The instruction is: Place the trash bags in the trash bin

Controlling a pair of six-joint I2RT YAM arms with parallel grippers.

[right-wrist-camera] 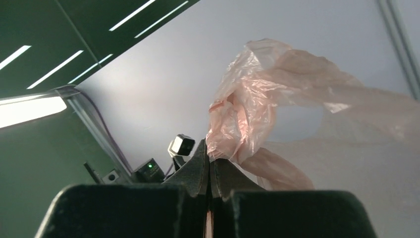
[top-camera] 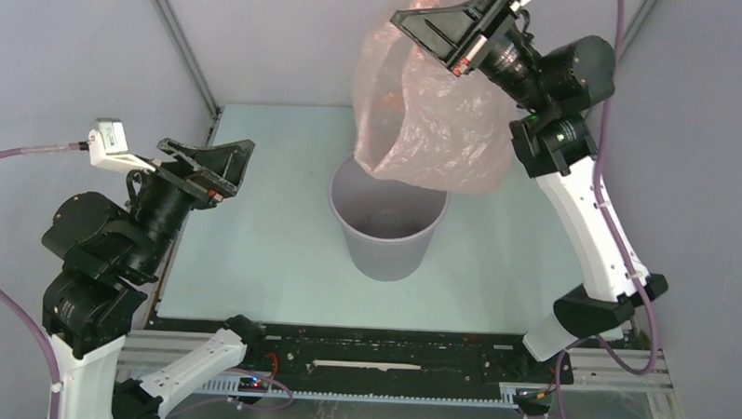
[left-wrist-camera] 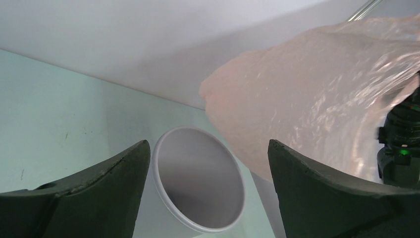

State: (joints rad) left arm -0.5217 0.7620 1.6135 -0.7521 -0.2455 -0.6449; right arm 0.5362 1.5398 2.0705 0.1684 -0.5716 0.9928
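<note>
The pale-pink translucent trash bag [top-camera: 426, 118] hangs from my right gripper [top-camera: 404, 20], which is raised high at the back and shut on the bag's bunched top [right-wrist-camera: 233, 129]. The bag's bottom hangs just over the far right rim of the grey trash bin [top-camera: 387, 219], which stands upright mid-table. In the left wrist view the bag [left-wrist-camera: 317, 114] billows above and right of the bin's mouth [left-wrist-camera: 198, 181]. My left gripper [top-camera: 222, 167] is open and empty, off to the left of the bin, pointing at it [left-wrist-camera: 208, 158].
The pale green table mat [top-camera: 254, 252] surrounds the bin. Grey enclosure walls [top-camera: 74, 69] and frame posts close in the left, back and right. The black rail with the arm bases [top-camera: 381, 354] runs along the near edge.
</note>
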